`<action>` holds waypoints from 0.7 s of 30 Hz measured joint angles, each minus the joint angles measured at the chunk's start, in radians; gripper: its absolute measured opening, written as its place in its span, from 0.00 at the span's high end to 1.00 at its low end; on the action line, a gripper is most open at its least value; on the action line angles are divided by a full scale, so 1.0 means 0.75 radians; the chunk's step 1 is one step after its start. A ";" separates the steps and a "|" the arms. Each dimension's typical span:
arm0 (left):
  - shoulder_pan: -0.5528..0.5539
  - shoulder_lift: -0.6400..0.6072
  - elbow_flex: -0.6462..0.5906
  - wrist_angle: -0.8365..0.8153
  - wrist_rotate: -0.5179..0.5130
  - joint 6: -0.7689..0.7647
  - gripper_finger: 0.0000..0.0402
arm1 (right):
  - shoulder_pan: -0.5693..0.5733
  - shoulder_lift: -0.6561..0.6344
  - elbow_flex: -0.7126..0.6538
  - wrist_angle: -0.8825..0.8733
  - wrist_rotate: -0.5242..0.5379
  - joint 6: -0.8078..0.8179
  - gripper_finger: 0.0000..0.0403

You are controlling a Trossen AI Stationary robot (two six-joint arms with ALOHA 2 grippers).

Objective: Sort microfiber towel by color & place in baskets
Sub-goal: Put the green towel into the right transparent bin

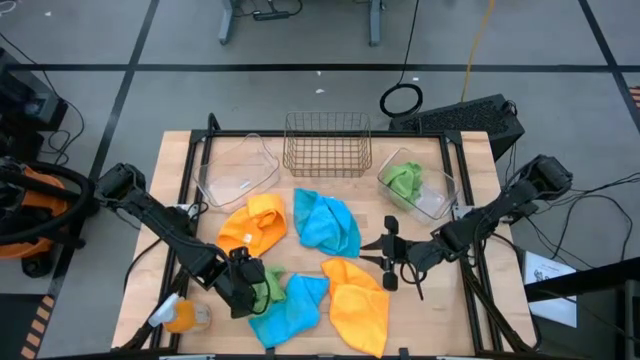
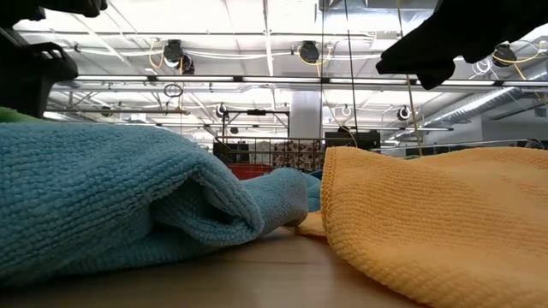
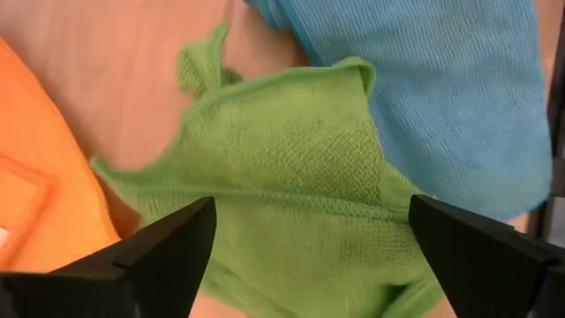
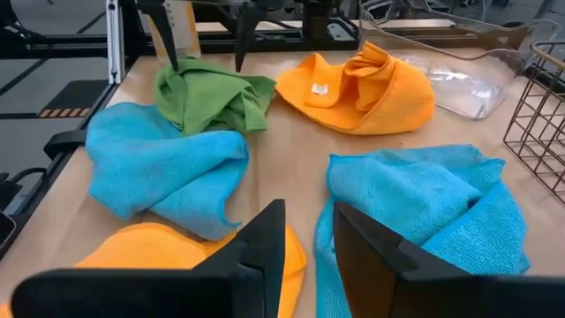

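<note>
The counter [image 1: 150,200] is pale wood, carrying a copper wire basket [image 1: 327,143] between two clear plastic bins; the right bin [image 1: 432,190] already has green cloth in it. Loose towels lie in soft, nubby heaps: blue [image 1: 328,222], orange [image 1: 357,305], and a small crumpled green towel [image 3: 291,168] at the front left. My left fingers [image 3: 305,256] stand wide, straddling it; I should press down over the thickest fold before closing. My right fingers [image 4: 307,231] hover narrow, empty, mid-counter.

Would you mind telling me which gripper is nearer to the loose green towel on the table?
Left. The left gripper is right over the green towel, fingers open on either side of it. The right gripper waits across the table, beyond an orange towel.
</note>
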 joint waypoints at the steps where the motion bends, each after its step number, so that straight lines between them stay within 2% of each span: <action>1: -0.004 0.000 0.000 -0.003 0.014 -0.003 0.05 | 0.000 0.000 0.000 0.005 0.000 0.000 0.78; 13: -0.071 -0.006 0.034 -0.066 0.039 -0.145 0.05 | -0.001 0.000 0.000 0.006 0.001 -0.001 0.78; 17: -0.097 -0.006 -0.005 -0.057 -0.065 -0.232 0.05 | -0.001 0.000 0.000 0.006 0.001 -0.001 0.78; 21: -0.109 0.026 -0.028 0.004 -0.114 -0.210 0.06 | -0.001 0.000 0.000 0.007 0.000 -0.002 0.78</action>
